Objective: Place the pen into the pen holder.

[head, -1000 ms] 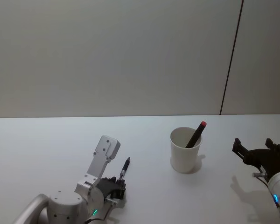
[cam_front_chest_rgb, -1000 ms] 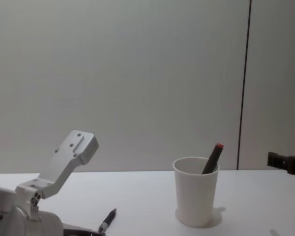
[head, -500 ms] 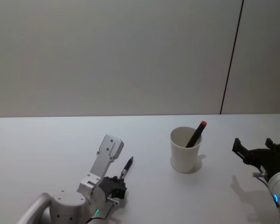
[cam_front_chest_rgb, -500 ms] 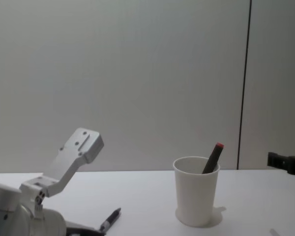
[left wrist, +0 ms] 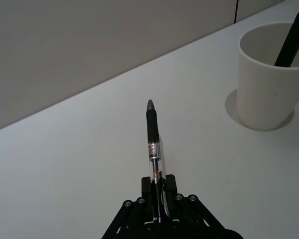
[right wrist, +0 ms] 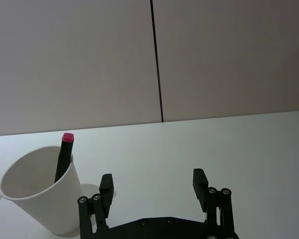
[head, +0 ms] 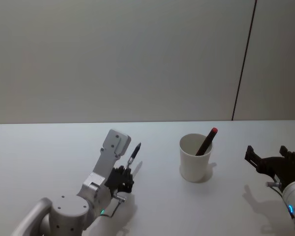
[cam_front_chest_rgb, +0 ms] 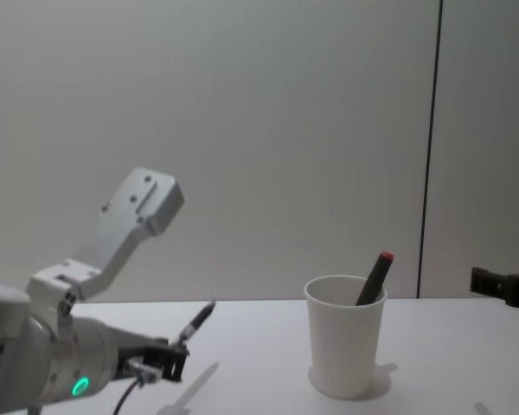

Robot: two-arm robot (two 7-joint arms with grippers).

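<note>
"Pen (left wrist: 153, 142) check: who has it, and where?"

"Left gripper (left wrist: 158, 188) is clamped on its tail end, low at 7 o'clock in my head view. The barrel sticks out clear of the table (head: 49, 147), tip aimed at 1 o'clock. Pen holder (head: 193, 167) stands well apart, at 3 o'clock of the tip. Right gripper (right wrist: 153, 178) idles spread wide and empty, 3 o'clock of the holder."

"Risks?"

"My read: the barrel is slick clear plastic with a rubbery black grip. It's pinched at one end only, so it could pivot or slide on the swing. The holder is thin white paper, tapered, with a rolled rim, and probably light. A tip catching that rim could topple it. Red-capped pen (head: 207, 141) leans across the mouth toward 1 o'clock, narrowing my entry."
</note>
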